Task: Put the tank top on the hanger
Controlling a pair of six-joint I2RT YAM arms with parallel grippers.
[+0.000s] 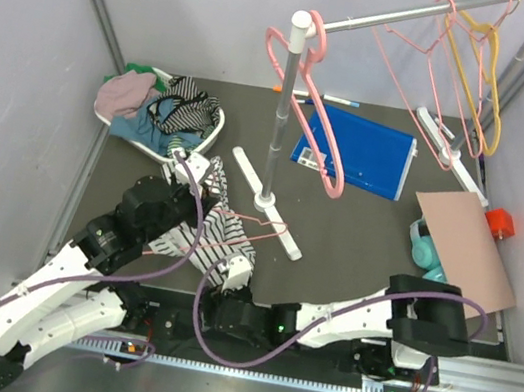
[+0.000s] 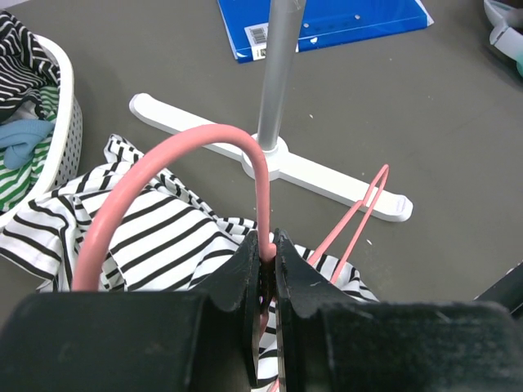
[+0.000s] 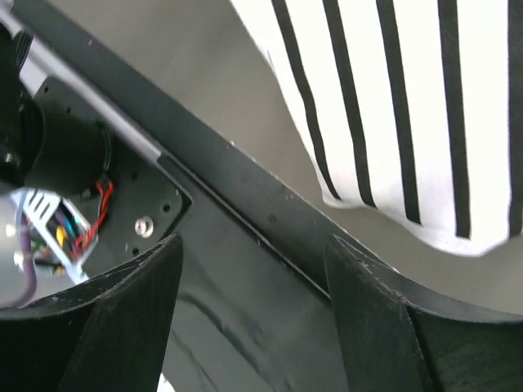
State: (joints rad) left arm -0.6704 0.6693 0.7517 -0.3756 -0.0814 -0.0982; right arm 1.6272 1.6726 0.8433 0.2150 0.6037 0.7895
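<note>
- The left jaws are clamped shut on the hook of the hanger (image 2: 260,175). With so narrow a pinch on thin wire, the hanger could swivel or slip free when it is moved.
- The tank top (image 2: 163,233) lies crumpled on the bench (image 2: 458,122) under the hanger and is not threaded on. Its bunched straps may snag.
- The right jaws stand open and empty beside the top's hem, near the bench edge. Closing there could miss the fabric.

The tank top (image 2: 155,237) is soft, matt striped cloth. The hanger (image 2: 261,188) is smooth, faintly glossy pink wire. The worktop (image 2: 441,122) looks matt dark grey, the pole (image 2: 278,65) brushed metal, and the folder (image 2: 343,20) glossy blue plastic.
</note>
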